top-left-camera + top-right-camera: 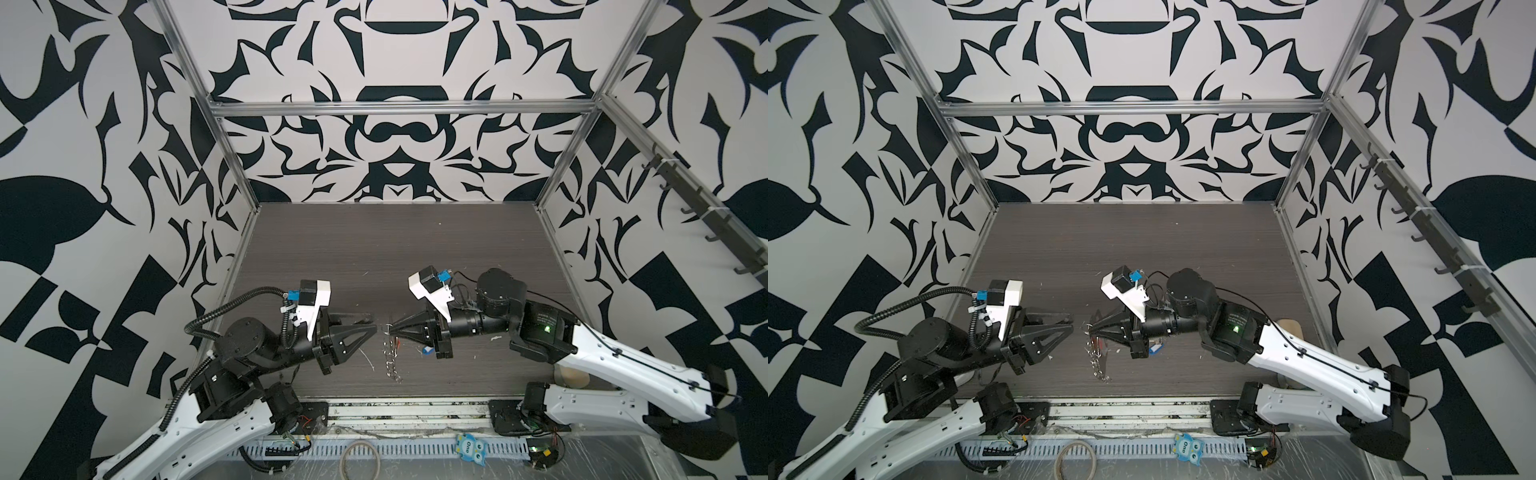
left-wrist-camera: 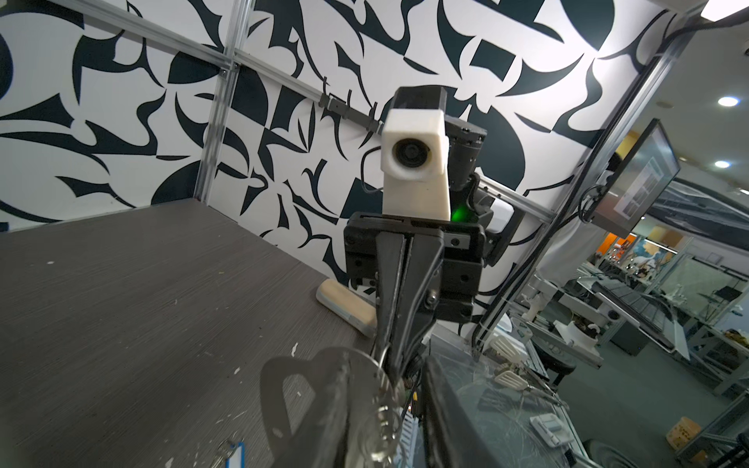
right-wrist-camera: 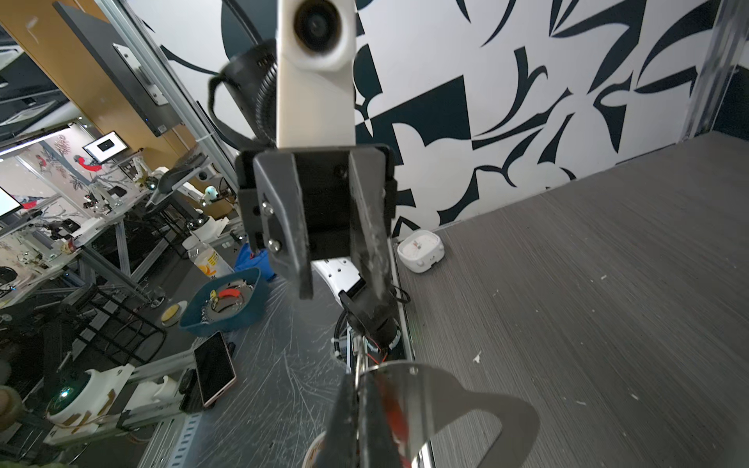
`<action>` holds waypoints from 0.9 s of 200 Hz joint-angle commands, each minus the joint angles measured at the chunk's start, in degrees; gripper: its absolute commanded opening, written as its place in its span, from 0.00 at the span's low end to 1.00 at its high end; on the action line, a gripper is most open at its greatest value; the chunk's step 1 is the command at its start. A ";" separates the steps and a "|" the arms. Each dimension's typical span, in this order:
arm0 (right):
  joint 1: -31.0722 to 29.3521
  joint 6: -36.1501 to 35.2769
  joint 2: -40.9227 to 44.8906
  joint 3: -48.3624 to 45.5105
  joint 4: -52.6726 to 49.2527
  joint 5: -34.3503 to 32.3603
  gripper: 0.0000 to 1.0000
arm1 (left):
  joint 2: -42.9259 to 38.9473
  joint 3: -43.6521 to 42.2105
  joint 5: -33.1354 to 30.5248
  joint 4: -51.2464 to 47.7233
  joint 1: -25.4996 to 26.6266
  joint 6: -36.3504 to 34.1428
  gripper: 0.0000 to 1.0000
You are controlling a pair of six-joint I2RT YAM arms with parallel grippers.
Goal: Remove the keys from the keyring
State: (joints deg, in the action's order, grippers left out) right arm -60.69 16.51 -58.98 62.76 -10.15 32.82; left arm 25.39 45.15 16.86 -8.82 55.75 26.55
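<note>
Over table (image 1: 374, 257) | right end effector (image 2: 389, 358) clenched on keyring (image 3: 446, 389) | left end effector (image 3: 343, 285) released: right-wrist view

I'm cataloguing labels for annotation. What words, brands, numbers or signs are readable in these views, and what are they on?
"One": on the blue owl-shaped tag lying on the front cable duct, in both top views.
Small print on the right arm's black link, beside its green light: too small to read.
Monitor outside the cell: blurred, unreadable.
Blue key tag: nothing legible.
</note>
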 commanded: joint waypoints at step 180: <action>3.03 -7.81 -6.84 13.79 -18.03 9.46 0.00 | 16.33 18.09 7.05 -29.18 -0.08 -4.56 0.25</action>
State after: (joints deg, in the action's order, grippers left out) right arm -57.71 9.41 -65.98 73.36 -29.85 40.51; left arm 41.41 61.49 23.40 -36.29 55.75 22.85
